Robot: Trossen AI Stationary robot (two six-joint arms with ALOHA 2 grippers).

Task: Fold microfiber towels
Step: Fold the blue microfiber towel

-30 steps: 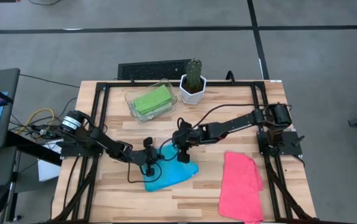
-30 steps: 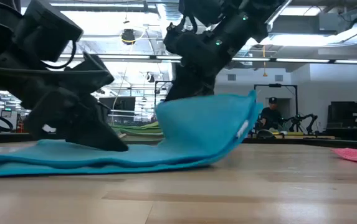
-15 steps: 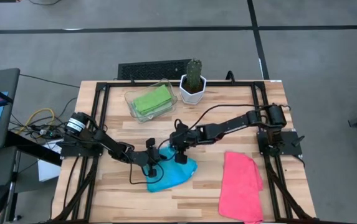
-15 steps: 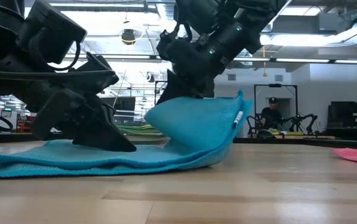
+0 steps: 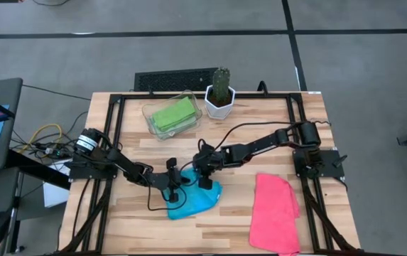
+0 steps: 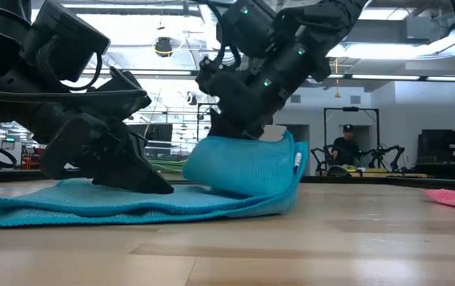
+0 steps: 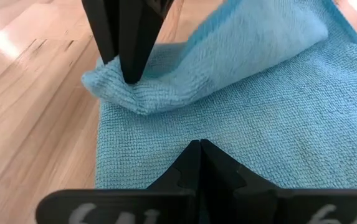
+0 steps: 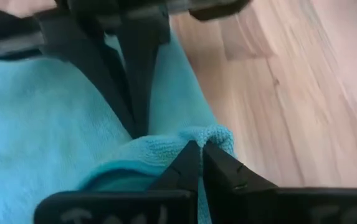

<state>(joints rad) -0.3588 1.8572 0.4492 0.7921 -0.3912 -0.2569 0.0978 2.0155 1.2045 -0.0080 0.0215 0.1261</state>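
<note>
A cyan blue towel (image 5: 192,200) lies on the table's near middle, its right part folded back over the rest (image 6: 247,167). My left gripper (image 5: 172,187) is shut, its tips down on the towel's flat part (image 7: 197,147). My right gripper (image 5: 204,179) is shut on the towel's turned-over edge, just right of the left gripper. A hot pink towel (image 5: 275,212) lies flat at the near right. Bright green towels (image 5: 172,114) lie in a clear tray. My left gripper presses its shut fingertips (image 7: 196,154) down on the flat single layer of the cyan towel (image 7: 253,124), near its middle. The fingers slant down from the table's left. The cloth under them lies flat on the table. My right gripper pinches the towel's turned-over corner (image 8: 214,135) between its two fingers. The fingers come from above, slanting in from the table's right. The held part is lifted a little and curls over; the fold (image 6: 287,187) rests on the lower layer.
A clear tray (image 5: 150,112) and a cactus in a white pot (image 5: 219,97) stand at the far middle. Bare wood lies between the cyan and pink towels and along the near edge. Black frame rails run along both table sides.
My right gripper has gone toward the table's left edge and down, carrying the cyan towel's right edge over the flat part. The raised flap has sunk from a tall standing curl to a low fold. The part under my left gripper has stayed flat.
</note>
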